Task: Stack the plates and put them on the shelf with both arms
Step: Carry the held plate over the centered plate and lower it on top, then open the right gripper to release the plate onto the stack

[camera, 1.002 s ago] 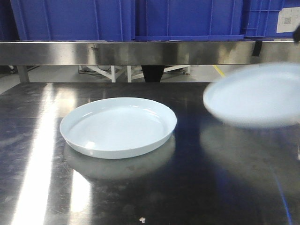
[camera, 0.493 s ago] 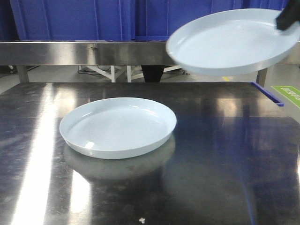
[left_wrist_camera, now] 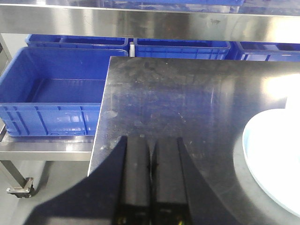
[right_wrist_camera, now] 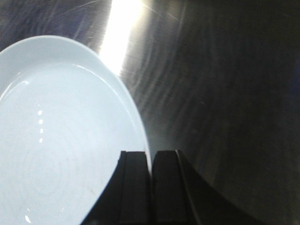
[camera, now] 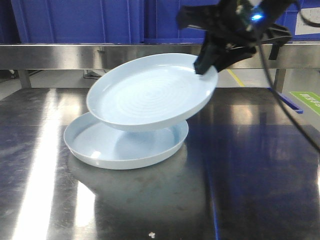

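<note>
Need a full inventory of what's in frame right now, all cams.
upper plate: 1, pale blue-white, tilted in the air above the lower plate
lower plate: 1, pale blue-white, flat on the table
table: 1, shiny steel, foreground
crates: several, blue, on the steel shelf behind; more beside the table in the left wrist view
floor marking: 1, green, far right
cable: 1, black, trailing from the arm on the right
right hand: 1, black, shut on the upper plate's rim
left hand: 1, black, shut, empty, at the table's edge
</note>
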Robot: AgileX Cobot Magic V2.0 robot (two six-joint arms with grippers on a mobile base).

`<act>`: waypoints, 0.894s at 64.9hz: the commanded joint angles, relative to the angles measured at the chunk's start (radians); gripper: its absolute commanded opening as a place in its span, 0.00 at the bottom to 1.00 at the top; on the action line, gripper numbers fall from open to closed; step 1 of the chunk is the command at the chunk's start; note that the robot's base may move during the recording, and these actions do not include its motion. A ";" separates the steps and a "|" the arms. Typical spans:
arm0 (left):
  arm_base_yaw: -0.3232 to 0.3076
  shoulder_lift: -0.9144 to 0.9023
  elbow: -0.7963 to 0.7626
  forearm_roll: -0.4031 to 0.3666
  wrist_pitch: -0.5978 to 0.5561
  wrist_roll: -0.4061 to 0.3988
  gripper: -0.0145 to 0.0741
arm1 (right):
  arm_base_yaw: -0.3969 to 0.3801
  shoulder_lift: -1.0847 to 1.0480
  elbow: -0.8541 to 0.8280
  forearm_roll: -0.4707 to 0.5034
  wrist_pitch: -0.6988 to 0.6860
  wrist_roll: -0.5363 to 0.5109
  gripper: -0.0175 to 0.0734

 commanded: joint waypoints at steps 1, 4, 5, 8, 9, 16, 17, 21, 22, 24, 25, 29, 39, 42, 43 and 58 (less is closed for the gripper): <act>-0.002 -0.002 -0.031 0.007 -0.082 -0.010 0.26 | 0.018 -0.004 -0.073 0.008 -0.063 -0.004 0.21; -0.002 -0.002 -0.031 0.007 -0.082 -0.010 0.26 | 0.026 0.010 -0.085 0.008 -0.055 -0.004 0.21; -0.002 -0.002 -0.031 0.007 -0.082 -0.010 0.26 | 0.028 0.015 -0.087 0.008 -0.054 -0.004 0.21; -0.002 -0.002 -0.031 0.007 -0.082 -0.010 0.26 | 0.037 0.026 -0.094 0.008 -0.052 -0.004 0.21; -0.002 -0.002 -0.031 0.007 -0.082 -0.010 0.26 | 0.039 0.032 -0.095 0.008 -0.052 -0.004 0.21; -0.002 -0.002 -0.031 0.007 -0.082 -0.010 0.26 | 0.054 0.053 -0.095 0.008 -0.059 -0.004 0.21; -0.002 -0.002 -0.031 0.007 -0.082 -0.010 0.26 | 0.057 0.055 -0.095 0.008 -0.061 -0.004 0.21; -0.002 -0.002 -0.031 0.007 -0.082 -0.010 0.26 | 0.059 0.062 -0.095 0.008 -0.063 -0.004 0.21; -0.002 -0.002 -0.031 0.007 -0.082 -0.010 0.26 | 0.059 0.064 -0.095 0.008 -0.063 -0.004 0.21; -0.002 -0.002 -0.031 0.007 -0.082 -0.010 0.26 | 0.059 0.066 -0.095 0.008 -0.063 -0.004 0.21; -0.002 -0.002 -0.031 0.007 -0.082 -0.010 0.26 | 0.059 0.066 -0.095 0.008 -0.063 -0.004 0.21; -0.002 -0.002 -0.031 0.007 -0.082 -0.010 0.26 | 0.059 0.067 -0.095 0.008 -0.066 -0.004 0.21; -0.002 -0.002 -0.031 0.007 -0.082 -0.010 0.26 | 0.059 0.073 -0.095 0.008 -0.081 -0.004 0.21; -0.002 -0.002 -0.031 0.007 -0.082 -0.010 0.26 | 0.059 0.078 -0.095 0.008 -0.085 -0.004 0.21; -0.002 -0.002 -0.031 0.007 -0.082 -0.010 0.26 | 0.059 0.078 -0.095 0.008 -0.085 -0.004 0.21; -0.002 -0.002 -0.031 0.007 -0.082 -0.010 0.26 | 0.059 0.084 -0.095 0.008 -0.085 -0.004 0.21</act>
